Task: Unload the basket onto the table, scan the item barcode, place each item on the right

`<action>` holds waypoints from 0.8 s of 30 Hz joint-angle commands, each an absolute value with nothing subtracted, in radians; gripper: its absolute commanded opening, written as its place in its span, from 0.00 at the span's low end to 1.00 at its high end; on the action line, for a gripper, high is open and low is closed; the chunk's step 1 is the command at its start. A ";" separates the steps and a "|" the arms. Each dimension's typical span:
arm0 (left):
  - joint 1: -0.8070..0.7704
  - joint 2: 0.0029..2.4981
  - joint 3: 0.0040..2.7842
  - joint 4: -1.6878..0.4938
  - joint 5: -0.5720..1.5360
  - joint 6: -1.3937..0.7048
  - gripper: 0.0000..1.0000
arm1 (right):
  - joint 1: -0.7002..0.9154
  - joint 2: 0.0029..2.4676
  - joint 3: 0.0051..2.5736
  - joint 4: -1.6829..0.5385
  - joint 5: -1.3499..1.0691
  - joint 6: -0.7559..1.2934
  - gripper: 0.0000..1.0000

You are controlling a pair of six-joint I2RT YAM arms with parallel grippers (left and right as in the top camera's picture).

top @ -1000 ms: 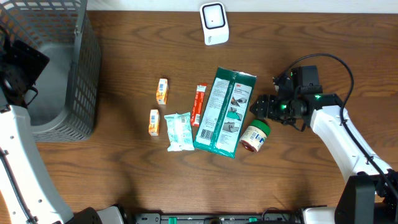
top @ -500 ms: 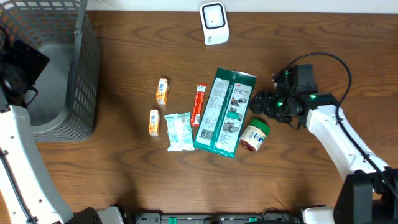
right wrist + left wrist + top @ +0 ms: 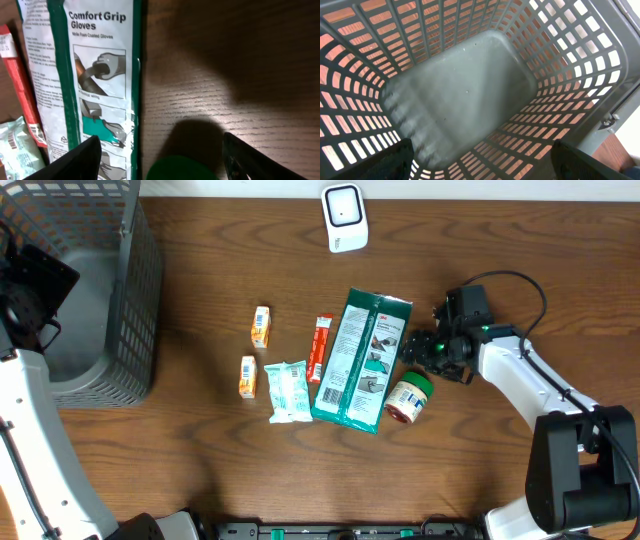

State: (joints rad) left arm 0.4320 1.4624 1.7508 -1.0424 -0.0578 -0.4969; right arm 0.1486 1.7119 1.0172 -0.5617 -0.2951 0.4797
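Brown wood-grain table (image 3: 200, 440), seen from overhead. Grey slatted plastic basket (image 3: 130, 300) at far image-left edge. L gripper (image 3: 482, 147) hangs over the basket's bare floor, jaws spread wide, nothing btwn them. Green glove pack (image 3: 360, 360) ("Comfort Grip Gloves") lies flat at ctr, long axis slightly tilted. R gripper (image 3: 413, 350) sits just beside the glove pack's right edge, jaws apart, holding nothing. R wrist view: pack edge at left, bare wood ahead. White barcode scanner (image 3: 343, 218) at top ctr, well apart from all items; no item is lifted toward it. Green-lidded jar (image 3: 409, 398) lies on its side by the pack's lower right corner, just below R gripper; its lid shows low btwn the fingers (image 3: 75, 160). Teal soft packet (image 3: 288, 391) & red stick packet (image 3: 321, 348) lie left of the glove pack. Upper orange carton (image 3: 260, 326) & lower orange carton (image 3: 247, 376) lie further left, apart.
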 commanded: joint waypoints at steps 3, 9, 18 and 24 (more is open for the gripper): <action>0.435 1.464 1.754 -1.042 -0.063 -0.490 0.88 | 0.105 1.686 1.150 -0.680 -0.292 0.482 0.73; 0.435 1.464 1.754 -1.042 -0.063 -0.490 0.88 | 0.079 1.686 1.264 -0.914 -0.297 0.445 0.94; 0.435 1.464 1.754 -1.042 -0.063 -0.490 0.88 | 0.084 1.687 1.252 -1.065 -0.323 0.593 0.99; 0.435 1.464 1.754 -1.042 -0.063 -0.490 0.88 | 0.129 1.687 1.188 -0.991 -0.321 0.754 0.99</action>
State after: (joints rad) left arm 0.4320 1.4624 1.7508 -1.0424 -0.0578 -0.4969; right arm 0.0944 1.7000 1.2312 -1.0252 -0.3149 0.6392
